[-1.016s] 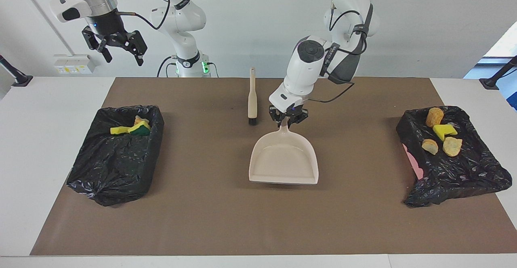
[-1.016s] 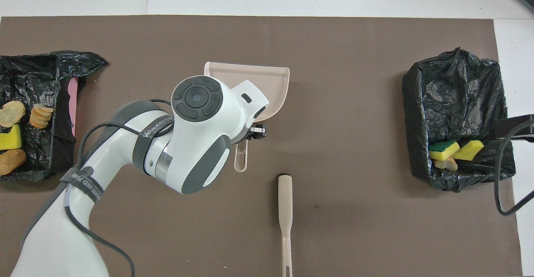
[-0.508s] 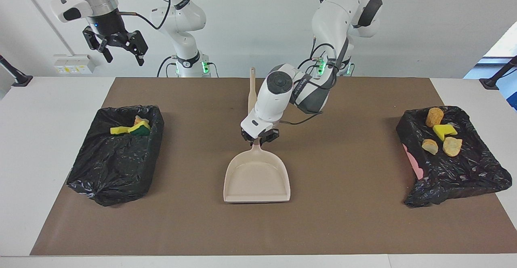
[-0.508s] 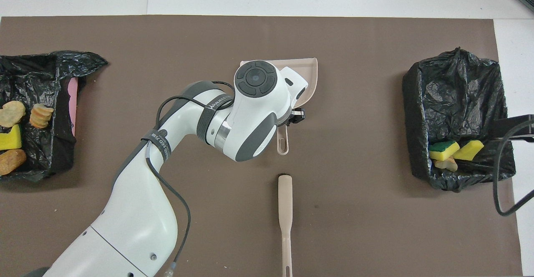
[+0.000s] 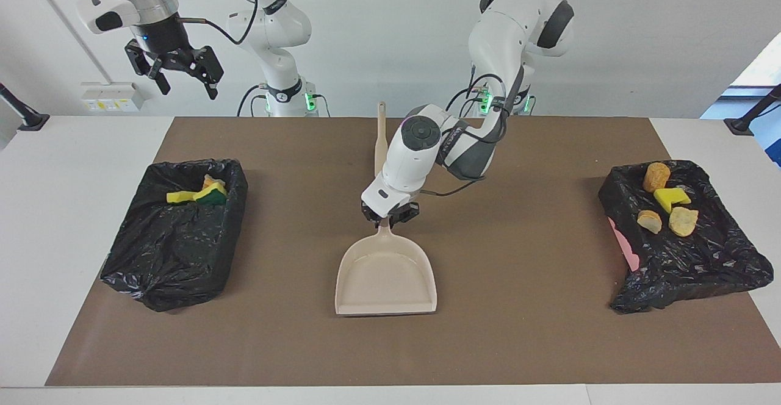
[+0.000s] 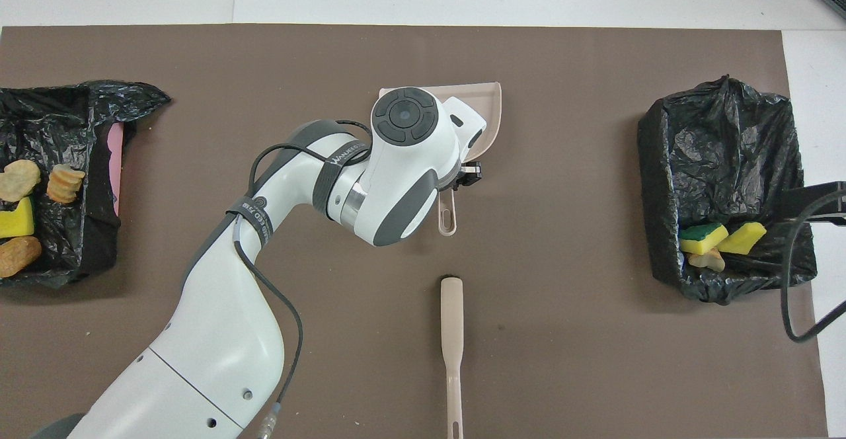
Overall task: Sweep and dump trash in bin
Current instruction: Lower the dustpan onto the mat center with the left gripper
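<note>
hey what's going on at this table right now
The left pincer is shut on the handle of an empty beige dustpan at the middle of the brown mat. The brush lies untouched, nearer to the robots. The right pincer waits open, up in the air. Sponge and foam scraps sit on the black bag at the left arm's end; a few more lie in the bag-lined bin at the right arm's end.
</note>
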Available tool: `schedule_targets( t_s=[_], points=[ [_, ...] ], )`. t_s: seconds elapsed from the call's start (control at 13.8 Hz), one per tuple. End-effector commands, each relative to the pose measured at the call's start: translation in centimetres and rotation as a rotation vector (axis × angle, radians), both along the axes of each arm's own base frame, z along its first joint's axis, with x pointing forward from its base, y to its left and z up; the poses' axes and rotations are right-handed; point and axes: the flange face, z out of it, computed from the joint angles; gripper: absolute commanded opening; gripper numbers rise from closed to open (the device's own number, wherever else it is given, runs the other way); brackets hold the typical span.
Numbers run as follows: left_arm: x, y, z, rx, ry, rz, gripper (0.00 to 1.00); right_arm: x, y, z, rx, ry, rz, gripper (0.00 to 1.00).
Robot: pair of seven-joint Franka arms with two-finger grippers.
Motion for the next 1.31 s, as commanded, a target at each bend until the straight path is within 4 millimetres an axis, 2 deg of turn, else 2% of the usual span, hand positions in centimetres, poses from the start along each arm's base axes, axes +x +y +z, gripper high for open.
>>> schedule_targets(
  t_s=[0.0,0.07,0.15,0.29,0.36,0.44,0.58,0.65,0.87,1.02,1.23],
  points=[
    [0.7,0.7,0.1,0.023,-0.001,0.021,0.0,-0.5,-0.1,0.3,0.02,0.003,0.024,1.0],
    [0.5,0.6,0.3,0.03,-0.007,0.016,0.0,-0.5,-0.1,0.3,0.02,0.003,0.024,1.0],
    [0.4,0.5,0.2,0.034,-0.012,0.008,0.23,-0.5,-0.1,0.3,0.02,0.003,0.024,1.0],
    [0.1,0.6,-0.1,0.042,-0.004,0.006,0.55,-0.5,-0.1,0.3,0.02,0.003,0.024,1.0],
    [-0.1,0.6,-0.2,0.049,-0.002,0.004,0.74,-0.5,-0.1,0.3,0.02,0.003,0.024,1.0],
    [-0.3,0.9,-0.8,0.062,0.001,0.002,1.0,-0.5,-0.1,0.3,0.022,0.003,0.024,1.0],
    [-0.4,2.4,0.7,0.073,-0.011,0.01,1.0,-0.5,-0.2,0.3,0.022,0.003,0.023,1.0],
    [-0.1,4.2,2.2,0.082,-0.027,0.026,1.0,-0.5,-0.2,0.3,0.022,0.003,0.023,1.0],
    [-1.0,9.2,6.6,0.132,-0.06,0.076,1.0,-0.5,-0.1,0.3,0.02,0.003,0.024,1.0],
    [-1.1,12.4,10.3,0.166,-0.061,0.046,1.0,-0.5,-0.1,0.3,0.02,0.003,0.024,1.0],
    [-0.1,20.3,17.0,0.185,-0.088,-0.027,1.0,-0.5,-0.1,0.3,0.02,0.003,0.024,1.0]
  ],
)
